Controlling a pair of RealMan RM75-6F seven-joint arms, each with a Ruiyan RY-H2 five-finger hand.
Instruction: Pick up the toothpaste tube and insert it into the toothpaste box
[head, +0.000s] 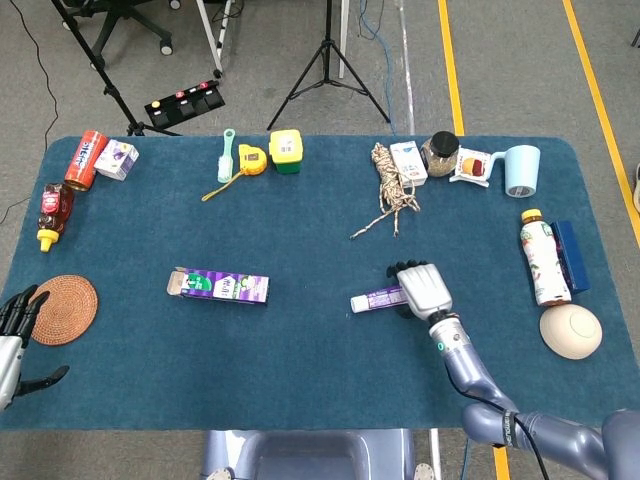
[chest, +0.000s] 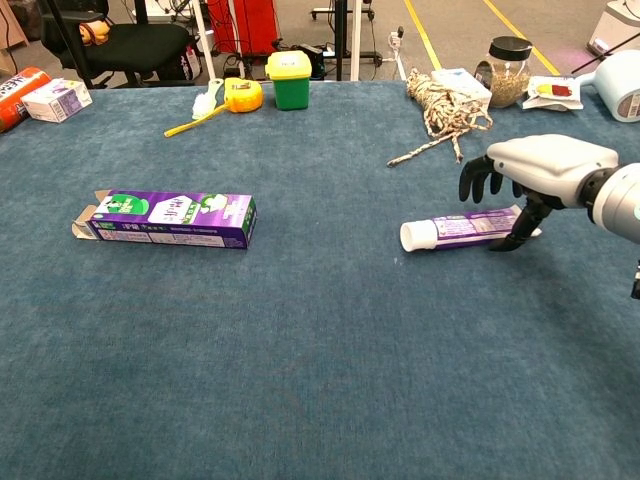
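Note:
The purple and white toothpaste tube (head: 375, 298) (chest: 452, 229) lies flat on the blue table, cap end pointing left. My right hand (head: 423, 289) (chest: 530, 172) hovers over the tube's flat tail end, fingers apart and curled down around it, thumb on the near side; nothing is gripped. The purple toothpaste box (head: 220, 286) (chest: 170, 218) lies well to the left, its open flap end facing left. My left hand (head: 14, 330) rests open at the table's front left edge, far from both.
A woven coaster (head: 62, 310) sits beside the left hand. A rope (head: 390, 195) (chest: 442, 108), a jar (chest: 505, 70) and a mug (head: 521, 170) stand at the back right. A bottle (head: 543, 260) and a bowl (head: 571, 332) lie at the right edge. A green and yellow container (chest: 288, 79) stands at the back.

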